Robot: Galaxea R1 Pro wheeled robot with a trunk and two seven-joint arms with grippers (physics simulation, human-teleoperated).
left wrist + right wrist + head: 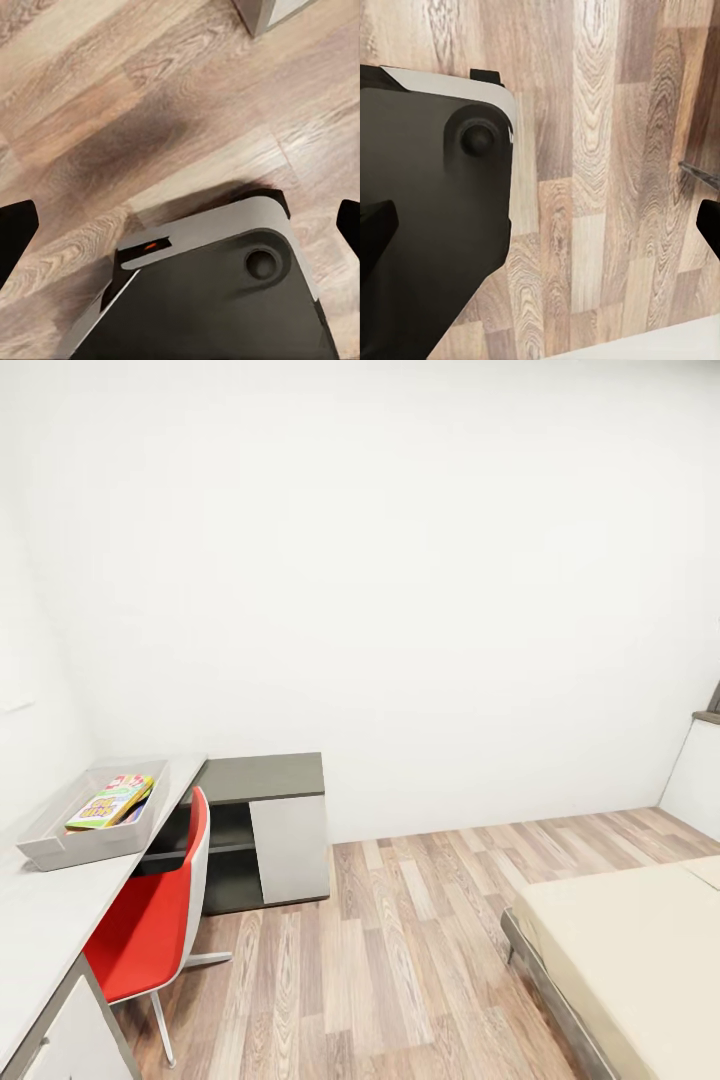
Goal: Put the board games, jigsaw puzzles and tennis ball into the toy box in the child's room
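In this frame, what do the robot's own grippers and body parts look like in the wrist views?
Each wrist view shows two black fingers at the picture's edges: the left gripper and the right gripper, both spread wide. Below them lies the robot's base, a dark grey rounded panel with a light grey rim, a round knob and a small orange mark. No cables show.

— What does the left wrist view give of the left gripper (180, 225)?

— Two dark fingertips (15, 229) at opposite edges, set wide apart with nothing between them. It points down, over the robot's own dark base (217, 300) with its pale grey edge.

— And the right gripper (540, 225)?

— The same: black fingertips (373, 229) spread to both edges of the right wrist view, nothing held, aimed down past a rounded corner of the base (427, 210).
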